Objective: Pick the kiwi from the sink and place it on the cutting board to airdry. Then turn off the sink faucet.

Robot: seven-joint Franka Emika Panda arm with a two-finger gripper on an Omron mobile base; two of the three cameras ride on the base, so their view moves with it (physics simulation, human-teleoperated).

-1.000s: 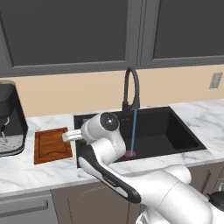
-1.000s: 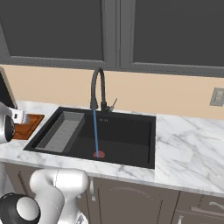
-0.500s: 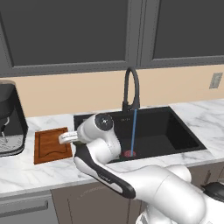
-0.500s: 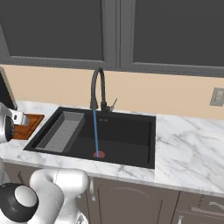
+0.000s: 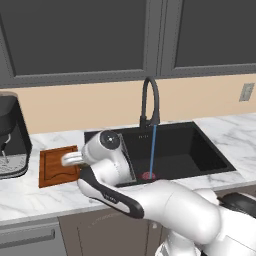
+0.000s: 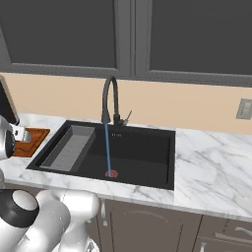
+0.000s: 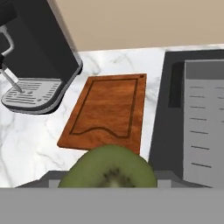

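The counter point(image 5: 30, 192) is white marble and carries a black sink point(image 5: 200, 145) with a grey ribbed rack point(image 6: 69, 147) in its left part and a red drain point(image 6: 111, 173). The black faucet point(image 5: 150, 102) is running; a blue stream falls onto the drain. A black coffee machine point(image 7: 37, 48) stands left of the cutting board point(image 7: 109, 111), which lies just beside the sink. The tool point(image 5: 70, 159) hangs over the board, grasping the kiwi point(image 7: 109, 168), held above the board's near edge.
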